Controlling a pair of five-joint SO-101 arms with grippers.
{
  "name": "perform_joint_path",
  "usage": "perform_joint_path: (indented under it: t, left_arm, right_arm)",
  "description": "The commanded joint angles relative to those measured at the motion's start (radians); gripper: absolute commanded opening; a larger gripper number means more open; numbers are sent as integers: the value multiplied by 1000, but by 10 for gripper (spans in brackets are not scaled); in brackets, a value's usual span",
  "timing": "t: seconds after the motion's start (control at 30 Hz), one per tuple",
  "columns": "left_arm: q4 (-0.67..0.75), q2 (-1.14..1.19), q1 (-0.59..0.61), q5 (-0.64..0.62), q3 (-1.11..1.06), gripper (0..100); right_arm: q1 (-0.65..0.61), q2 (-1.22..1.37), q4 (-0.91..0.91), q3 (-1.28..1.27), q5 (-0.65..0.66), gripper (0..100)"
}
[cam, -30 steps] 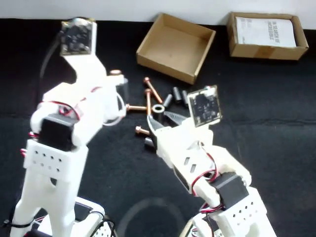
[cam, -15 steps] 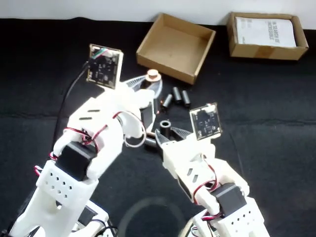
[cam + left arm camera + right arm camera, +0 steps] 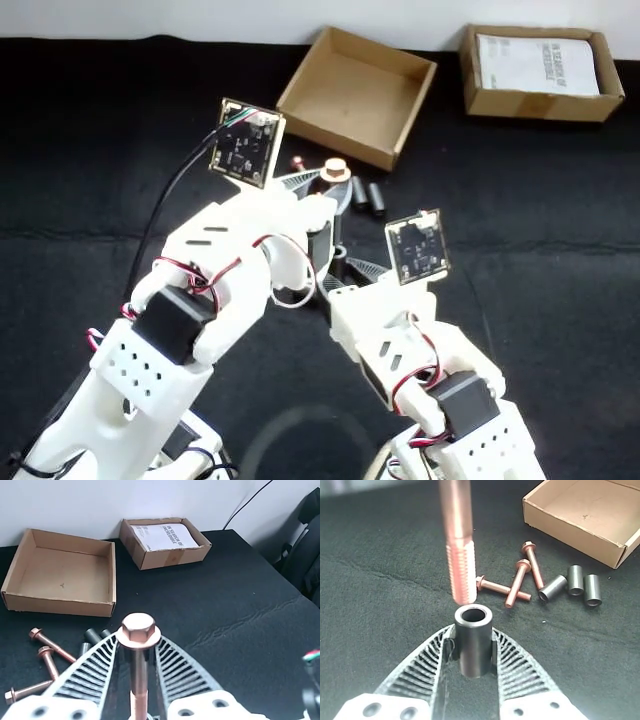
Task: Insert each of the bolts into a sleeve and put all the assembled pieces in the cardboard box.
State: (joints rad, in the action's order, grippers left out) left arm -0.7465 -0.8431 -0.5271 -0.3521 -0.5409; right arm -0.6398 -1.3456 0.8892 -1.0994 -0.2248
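left gripper (image 3: 137, 642) clamped on bolt (image 3: 140, 628), head up | right gripper (image 3: 473, 635) clamped on sleeve (image 3: 472, 657), bore up | bolt tip just above bore, axes near parallel, slightly off-centre

High view: fixed, well above and behind left gripper (image 3: 136, 639) and right gripper (image 3: 473, 630), looking down. Wrist views: close behind own gripper, facing forward. Shared ahead: cardboard box (image 3: 62, 572), loose bolts (image 3: 52, 646).
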Motion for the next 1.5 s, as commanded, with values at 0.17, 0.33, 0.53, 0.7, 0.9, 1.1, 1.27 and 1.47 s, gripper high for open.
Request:
perform_joint_path:
  t: [0.17, 0.33, 0.53, 0.7, 0.9, 1.1, 1.27, 1.47]
  left_arm:
    - [25, 4, -16, -11, -27, 8]
    - [20, 1, -16, -12, -87, 8]
    - [18, 1, -33, -95, -131, 8]
    - [-29, -1, -50, -114, -120, 8]
    - [-292, 2, -77, -112, -4, 14]
    - [-408, 1, -73, -115, 22, 220]
    - [-483, 1, -73, -117, 70, 326]
    - [-634, 1, -73, -112, 223, 325]
  right_arm:
    - [12, -24, 1, 4, -8, 8]
    - [13, -24, 1, 4, -8, 8]
    - [35, -22, -1, 2, -8, 8]
    - [61, -22, -1, 2, -8, 8]
    - [61, -22, -1, 2, -8, 8]
    - [61, -22, -1, 4, -8, 8]
    - [62, -22, -1, 4, -8, 8]
    - [105, -21, -1, 2, -8, 8]
